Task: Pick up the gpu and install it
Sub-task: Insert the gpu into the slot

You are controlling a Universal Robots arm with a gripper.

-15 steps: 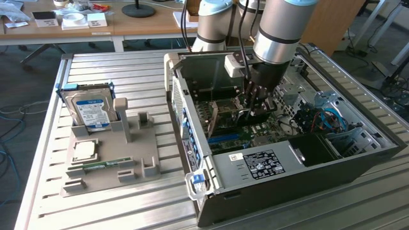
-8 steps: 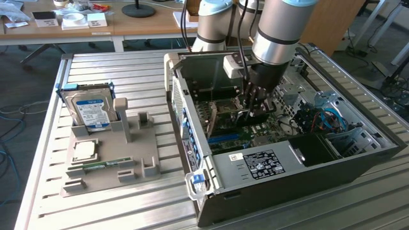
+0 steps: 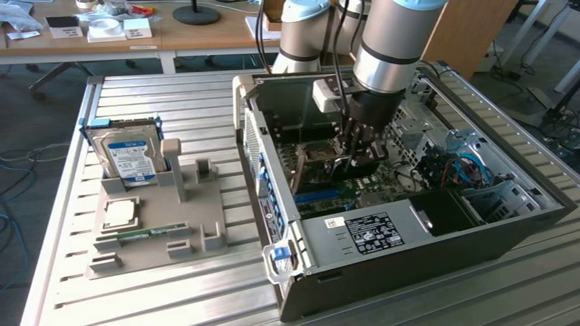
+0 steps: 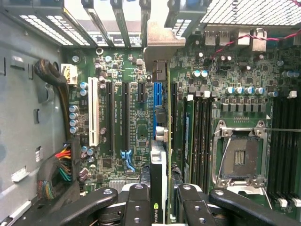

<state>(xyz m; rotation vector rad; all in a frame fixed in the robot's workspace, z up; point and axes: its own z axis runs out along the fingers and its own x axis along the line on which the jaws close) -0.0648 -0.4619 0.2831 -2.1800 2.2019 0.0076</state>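
Seen edge-on in the wrist view, the gpu (image 4: 158,174) is a thin black card with its silver bracket (image 4: 162,40) at the far end near the case's rear slot openings. My gripper (image 4: 162,200) is shut on the card, one black finger (image 4: 136,202) on each side. The card hangs just above the motherboard (image 4: 136,141), along the blue expansion slot (image 4: 157,101); whether it touches the slot I cannot tell. In the exterior view my gripper (image 3: 356,155) reaches down into the open computer case (image 3: 272,197), with the gpu (image 3: 322,163) beneath it.
A white slot (image 4: 94,110), black slots, memory slots and the open processor socket (image 4: 240,157) crowd the board. Cable bundles (image 4: 56,172) lie beside it. Outside the case, a grey fixture (image 3: 208,217) holds a hard drive (image 3: 132,153), a processor (image 3: 121,212) and a memory stick (image 3: 145,234).
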